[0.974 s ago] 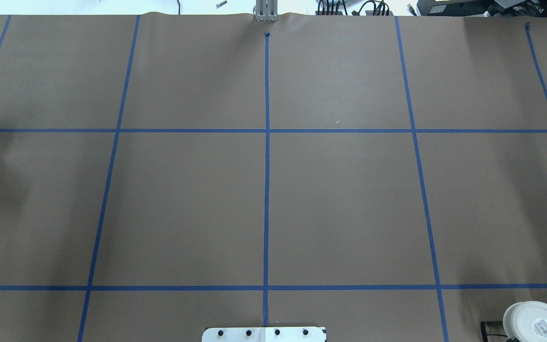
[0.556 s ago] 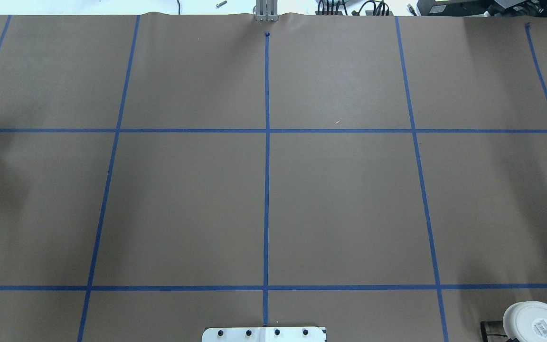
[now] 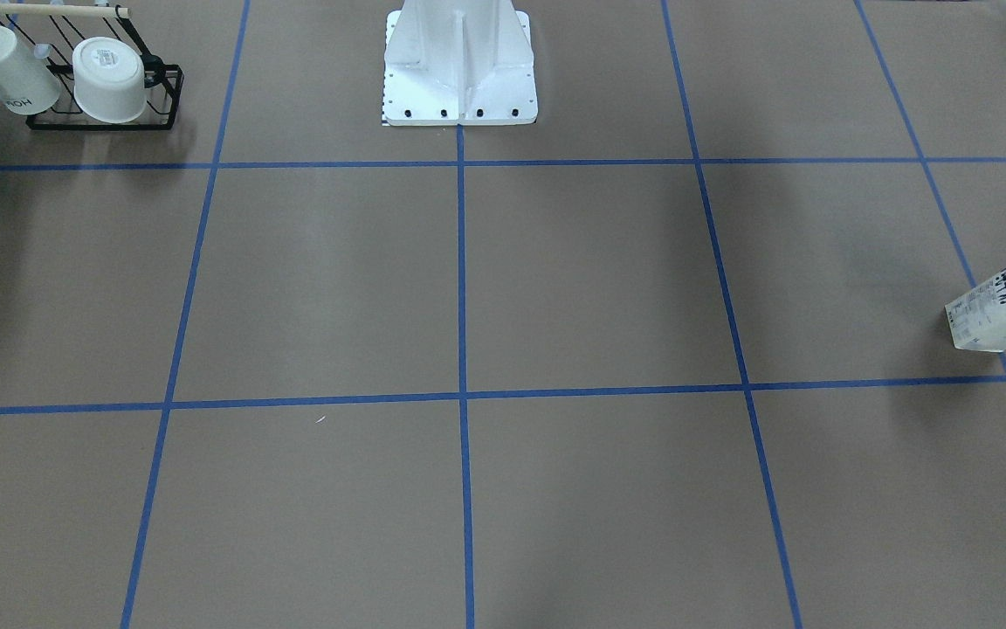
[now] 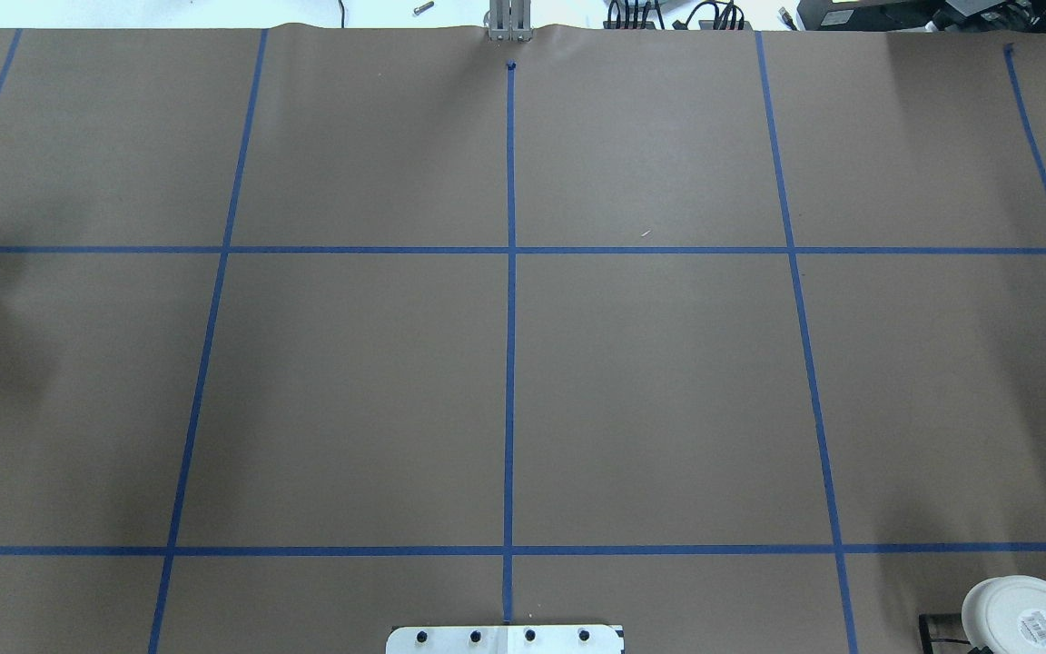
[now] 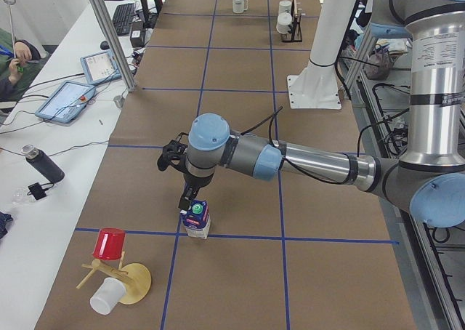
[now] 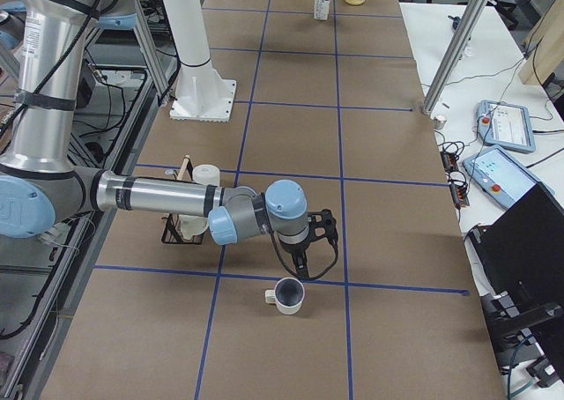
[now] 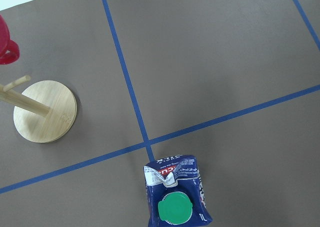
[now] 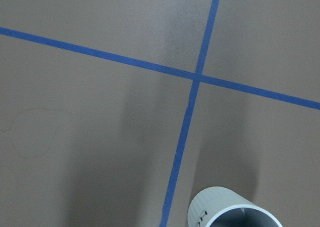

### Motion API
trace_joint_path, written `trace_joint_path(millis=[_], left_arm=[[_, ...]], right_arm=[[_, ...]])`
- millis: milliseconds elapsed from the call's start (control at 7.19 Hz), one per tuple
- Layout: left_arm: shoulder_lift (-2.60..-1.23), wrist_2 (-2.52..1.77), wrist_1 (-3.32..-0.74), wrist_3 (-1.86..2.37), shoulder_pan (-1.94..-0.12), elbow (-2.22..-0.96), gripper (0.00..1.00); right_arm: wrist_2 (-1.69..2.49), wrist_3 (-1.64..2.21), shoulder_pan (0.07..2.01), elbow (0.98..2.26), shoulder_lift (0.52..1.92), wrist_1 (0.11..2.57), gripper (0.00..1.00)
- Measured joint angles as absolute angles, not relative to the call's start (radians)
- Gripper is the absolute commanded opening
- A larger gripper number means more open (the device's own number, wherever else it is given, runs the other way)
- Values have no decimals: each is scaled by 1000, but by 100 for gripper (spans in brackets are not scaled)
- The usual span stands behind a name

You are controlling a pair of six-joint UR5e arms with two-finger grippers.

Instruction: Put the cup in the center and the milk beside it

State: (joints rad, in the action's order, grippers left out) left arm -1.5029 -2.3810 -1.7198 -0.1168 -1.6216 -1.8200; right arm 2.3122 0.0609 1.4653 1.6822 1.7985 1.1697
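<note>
The cup (image 6: 288, 295), a white mug with a grey inside, stands upright on the brown table beyond the right end of the overhead view. Its rim shows at the bottom of the right wrist view (image 8: 231, 213). My right gripper (image 6: 300, 265) hovers just above and beside it; I cannot tell whether it is open. The milk (image 5: 196, 220), a blue-and-white carton with a green cap, stands at the table's left end, and shows in the left wrist view (image 7: 175, 194) and the front view (image 3: 1005, 299). My left gripper (image 5: 187, 200) hangs just above it; I cannot tell its state.
A black wire rack (image 3: 103, 109) with white mugs stands near the robot's right side. A wooden mug stand (image 5: 122, 278) with a red cup (image 5: 110, 243) is near the milk. The white robot pedestal (image 3: 459, 74) stands at the table's near edge. Blue tape lines grid the table.
</note>
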Motion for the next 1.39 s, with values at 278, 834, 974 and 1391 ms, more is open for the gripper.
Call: trace_joint_path(millis=[278,834,974,1391], left_arm=[[-1504,-2382,-1721,-118,-1621,-1821,99],[-1508,-2381,-1721,-118,-1619,-1820,99],[-1508,-2382,-1721,-118,-1618,-1820,99],[-1506,-2382,-1721,-119,-1618,-1818,99]], right_arm=[[2282,89,1425,1652,1814,1153,80],[2194,89,1330,1638,1825,1151,13],[2172,86,1321,1633,1831,1151,0],[2114,36,1308,1626,1832,1151,0]])
